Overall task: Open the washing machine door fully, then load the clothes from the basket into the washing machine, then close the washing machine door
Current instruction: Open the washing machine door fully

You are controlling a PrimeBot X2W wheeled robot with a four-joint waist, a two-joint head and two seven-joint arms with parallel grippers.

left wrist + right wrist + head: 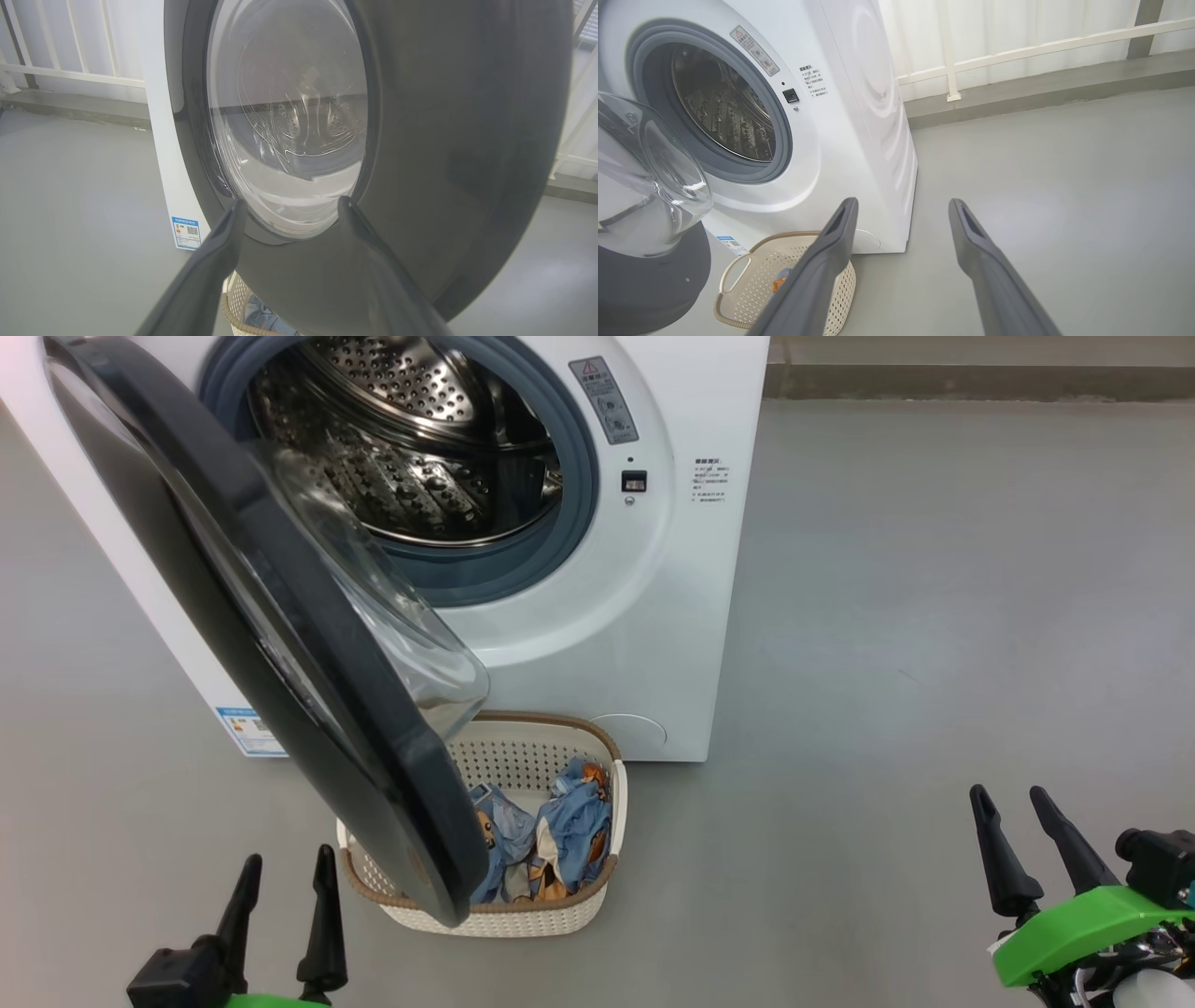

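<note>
While the washing machine door [317, 653] hangs half-open over the basket [523, 756] of clothes [569, 821], left gripper [289, 855] and right gripper [1008, 793] are held empty, fingers apart; it should be swung wide first.

The left gripper [289, 855] and right gripper [1008, 793] each have two long, tapered black fingers [1001, 859] with pointy tips, kinda like spikes. Bright green plastic mount [1083, 922] underneath, plus a chunky black module [1158, 863] next to the right one.
</note>
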